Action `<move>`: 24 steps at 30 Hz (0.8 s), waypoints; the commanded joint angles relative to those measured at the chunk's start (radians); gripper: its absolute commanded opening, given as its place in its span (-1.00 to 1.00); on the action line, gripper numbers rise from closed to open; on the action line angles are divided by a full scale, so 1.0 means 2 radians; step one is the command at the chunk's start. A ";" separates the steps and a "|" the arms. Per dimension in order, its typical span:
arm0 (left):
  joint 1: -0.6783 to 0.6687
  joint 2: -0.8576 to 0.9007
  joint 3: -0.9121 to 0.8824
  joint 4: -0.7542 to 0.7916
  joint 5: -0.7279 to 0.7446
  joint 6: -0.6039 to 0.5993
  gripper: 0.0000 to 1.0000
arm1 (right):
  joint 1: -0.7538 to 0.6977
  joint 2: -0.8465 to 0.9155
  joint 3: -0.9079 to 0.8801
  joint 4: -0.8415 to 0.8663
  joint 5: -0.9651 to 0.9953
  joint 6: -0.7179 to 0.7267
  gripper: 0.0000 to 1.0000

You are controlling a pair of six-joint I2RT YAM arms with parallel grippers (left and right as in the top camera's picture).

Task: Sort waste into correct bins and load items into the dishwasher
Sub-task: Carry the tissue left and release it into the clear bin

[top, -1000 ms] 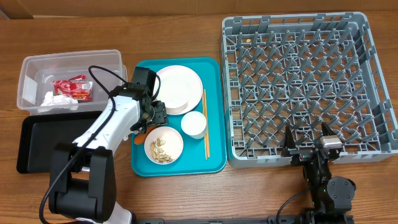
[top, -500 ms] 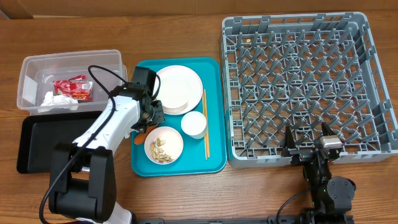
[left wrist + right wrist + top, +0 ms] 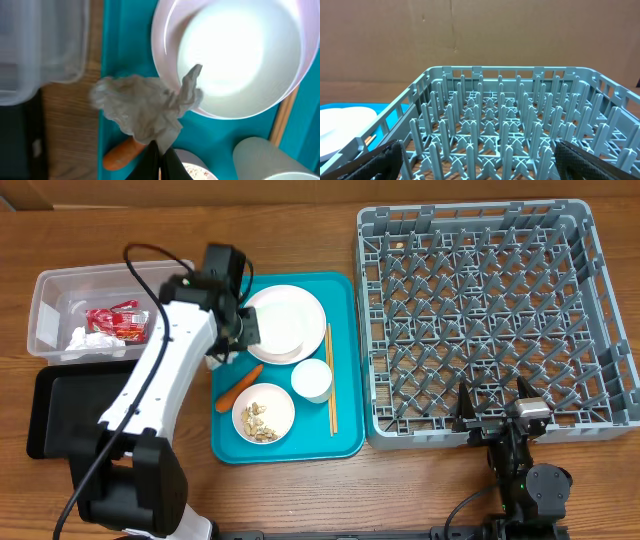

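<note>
My left gripper (image 3: pixel 232 348) (image 3: pixel 160 150) is shut on a crumpled white tissue (image 3: pixel 145 107) (image 3: pixel 217 363), held above the left edge of the teal tray (image 3: pixel 345 435). Below it lies an orange carrot piece (image 3: pixel 238 387) (image 3: pixel 122 154). The tray also carries a white plate (image 3: pixel 285 323) (image 3: pixel 235 55), a bowl of beige crumbs (image 3: pixel 264 412), a small white cup (image 3: pixel 311 379) and chopsticks (image 3: pixel 330 380). The clear tub (image 3: pixel 50 310) holds a red wrapper (image 3: pixel 115 320) and another tissue (image 3: pixel 95 340). My right gripper (image 3: pixel 497 412) (image 3: pixel 480 165) stands open at the near edge of the grey dish rack (image 3: pixel 490 310) (image 3: pixel 495 125).
A flat black tray (image 3: pixel 60 410) lies in front of the clear tub, partly under my left arm. The dish rack fills the right half of the table. Bare wooden table shows along the front edge. A cardboard wall stands behind the rack.
My left gripper has shut on the tissue and lifted it up and back toward the tub, uncovering the carrot. The right arm has not moved.
</note>
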 commanded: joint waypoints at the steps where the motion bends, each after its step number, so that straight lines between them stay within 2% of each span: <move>1: 0.002 0.001 0.053 -0.023 -0.039 0.011 -0.92 | -0.003 -0.005 -0.005 0.002 -0.001 0.002 1.00; 7: 0.021 0.001 0.102 -0.035 -0.051 0.010 -0.92 | -0.003 -0.005 -0.005 0.002 -0.001 0.002 1.00; 11: 0.044 0.001 0.107 -0.032 -0.051 -0.011 -0.92 | -0.003 -0.005 -0.005 0.002 -0.001 0.002 1.00; 15: 0.083 0.001 0.108 -0.022 -0.049 -0.035 -0.92 | -0.003 -0.005 -0.005 0.002 -0.001 0.002 1.00; 24: 0.181 0.002 0.113 -0.005 0.002 -0.043 -0.92 | -0.003 -0.005 -0.005 0.002 -0.001 0.002 1.00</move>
